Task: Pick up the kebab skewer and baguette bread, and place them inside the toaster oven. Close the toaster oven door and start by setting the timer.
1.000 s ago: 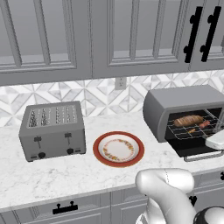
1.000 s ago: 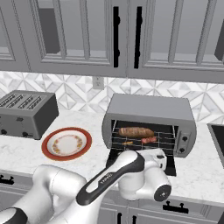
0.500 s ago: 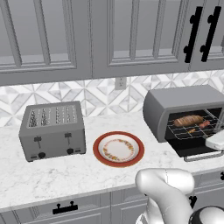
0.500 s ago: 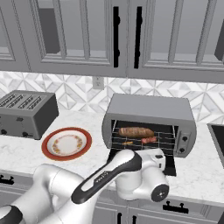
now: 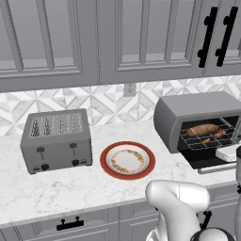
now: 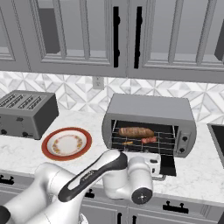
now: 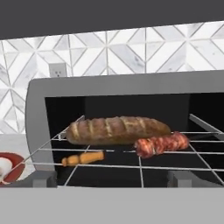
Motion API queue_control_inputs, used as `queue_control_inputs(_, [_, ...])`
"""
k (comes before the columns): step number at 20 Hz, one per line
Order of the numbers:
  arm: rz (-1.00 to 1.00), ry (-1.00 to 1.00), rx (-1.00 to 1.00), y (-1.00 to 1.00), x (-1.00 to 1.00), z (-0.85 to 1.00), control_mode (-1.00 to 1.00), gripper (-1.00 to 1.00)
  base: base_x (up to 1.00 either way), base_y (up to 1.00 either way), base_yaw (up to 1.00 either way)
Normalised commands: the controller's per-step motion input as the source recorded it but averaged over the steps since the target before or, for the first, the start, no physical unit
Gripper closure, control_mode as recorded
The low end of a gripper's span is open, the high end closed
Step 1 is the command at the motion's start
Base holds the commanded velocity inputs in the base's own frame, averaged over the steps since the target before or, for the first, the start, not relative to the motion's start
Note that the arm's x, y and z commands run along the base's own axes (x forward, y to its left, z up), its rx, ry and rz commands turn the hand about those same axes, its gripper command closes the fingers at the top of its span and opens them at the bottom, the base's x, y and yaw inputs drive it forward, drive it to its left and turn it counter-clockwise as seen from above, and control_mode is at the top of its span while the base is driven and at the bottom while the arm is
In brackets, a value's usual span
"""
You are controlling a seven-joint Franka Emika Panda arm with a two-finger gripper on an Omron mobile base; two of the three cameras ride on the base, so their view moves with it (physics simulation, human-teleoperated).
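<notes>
Rack: baguette bread [image 7: 117, 130] and kebab skewer [image 7: 151, 146] are seen lying inside the toaster oven [image 6: 148, 122].
Gripper: fingers are spread wide, nothing held.
Door: toaster oven door [image 5: 207, 163] should be lifted from beneath its outer edge, evenly.

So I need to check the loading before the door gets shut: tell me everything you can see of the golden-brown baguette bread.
The golden-brown oblong baguette bread has a crusty look with diagonal slashes across its top. It lies flat and lengthwise on the wire rack inside the open grey toaster oven, towards the back. The kebab skewer, a thin stick with reddish-brown and orange pieces, lies just in front of it; whether they touch is unclear. Nothing grips the loaf.
</notes>
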Motion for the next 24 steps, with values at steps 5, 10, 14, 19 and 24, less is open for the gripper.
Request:
queue_control_inputs(5, [-0.01,0.00,0.00,-0.02,0.00,-0.26,-1.00,-1.00,0.00,0.00,0.00])
queue_control_inputs(10, [0.00,-0.03,0.00,-0.05,0.15,-0.13,-1.00,-1.00,0.00,0.00,0.00])
queue_control_inputs(14, [0.00,0.00,0.00,-0.06,0.24,0.00,-1.00,-1.00,0.00,0.00,0.00])
queue_control_inputs(19, [0.00,0.00,0.00,-0.04,0.07,-0.02,-1.00,-1.00,0.00,0.00,0.00])
queue_control_inputs(24, [0.00,0.00,0.00,-0.08,0.00,-0.02,-1.00,-1.00,0.00,0.00,0.00])
